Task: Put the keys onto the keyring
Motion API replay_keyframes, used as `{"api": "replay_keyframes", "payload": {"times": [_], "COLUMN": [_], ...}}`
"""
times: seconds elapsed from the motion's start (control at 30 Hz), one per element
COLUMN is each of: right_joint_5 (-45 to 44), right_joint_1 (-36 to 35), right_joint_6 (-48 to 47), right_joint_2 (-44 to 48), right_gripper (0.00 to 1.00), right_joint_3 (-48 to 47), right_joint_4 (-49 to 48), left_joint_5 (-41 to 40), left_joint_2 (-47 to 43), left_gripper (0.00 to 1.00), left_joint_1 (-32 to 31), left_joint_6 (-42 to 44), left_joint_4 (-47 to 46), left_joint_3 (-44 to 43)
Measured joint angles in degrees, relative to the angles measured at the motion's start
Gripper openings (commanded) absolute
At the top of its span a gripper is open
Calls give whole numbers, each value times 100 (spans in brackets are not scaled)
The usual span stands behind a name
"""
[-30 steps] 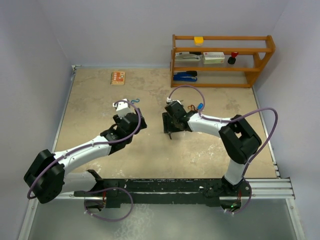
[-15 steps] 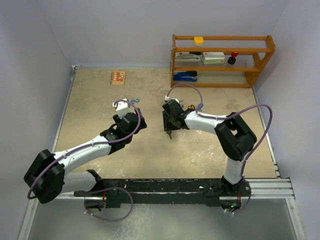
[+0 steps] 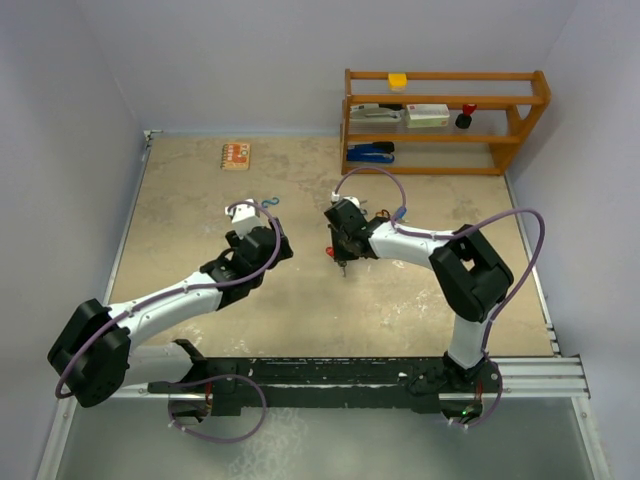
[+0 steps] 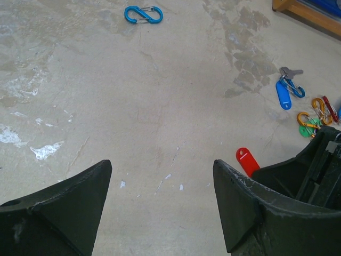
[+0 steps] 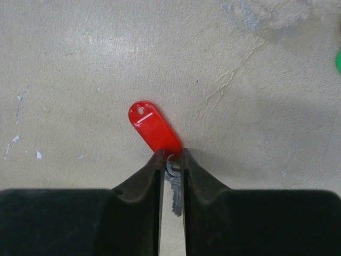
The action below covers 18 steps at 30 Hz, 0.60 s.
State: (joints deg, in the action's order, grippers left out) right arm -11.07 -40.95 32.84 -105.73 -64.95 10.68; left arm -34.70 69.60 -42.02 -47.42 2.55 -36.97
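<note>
A silver key with a red plastic tag (image 5: 153, 128) lies on the beige table. My right gripper (image 5: 170, 154) stands over it, its jaws shut on the key's head and small ring, the tag sticking out beyond the tips (image 3: 331, 252). My left gripper (image 4: 162, 165) hovers open over bare table, left of the red tag (image 4: 246, 160). More keys lie farther right: a blue-tagged key (image 4: 282, 93) and a green tag (image 4: 305, 130) among orange and yellow clips. A blue S-shaped clip (image 4: 144, 14) lies alone just beyond my left gripper. No other keyring shows.
A wooden shelf (image 3: 445, 120) with a blue stapler and boxes stands at the back right. A small orange notebook (image 3: 236, 156) lies at the back left. Grey walls close the table on three sides.
The right gripper's jaws have narrowed onto the red-tagged key, and the tag now shows at their tip. The left arm has stayed in place.
</note>
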Motion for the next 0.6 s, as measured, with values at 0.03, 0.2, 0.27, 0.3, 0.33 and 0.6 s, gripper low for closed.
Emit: {"api": "replay_keyframes", "payload": {"times": [0.03,0.2,0.27,0.3,0.33,0.6], "right_joint_5": [-4,-37,-48,-55,-66,-164], "right_joint_1": [0,0,0,0,0,0], "right_joint_6": [-4,-20,-26,-33,-42,-168], "right_joint_2": [7,59,103,129,160,284], "right_gripper": [13,8,6,6,6,25], "right_joint_3": [0,4,4,4,4,4], "right_joint_4": [15,107,149,164,179,243], "left_joint_5": [2,7,9,9,13,24], "left_joint_2": [0,0,0,0,0,0], "left_gripper": [74,74,74,74,74,74], "left_joint_1": [0,0,0,0,0,0], "left_joint_6": [0,0,-2,-2,-2,-2], "left_joint_4": [-2,-9,-9,-9,-11,-28], "left_joint_3": [13,24,24,24,24,35]}}
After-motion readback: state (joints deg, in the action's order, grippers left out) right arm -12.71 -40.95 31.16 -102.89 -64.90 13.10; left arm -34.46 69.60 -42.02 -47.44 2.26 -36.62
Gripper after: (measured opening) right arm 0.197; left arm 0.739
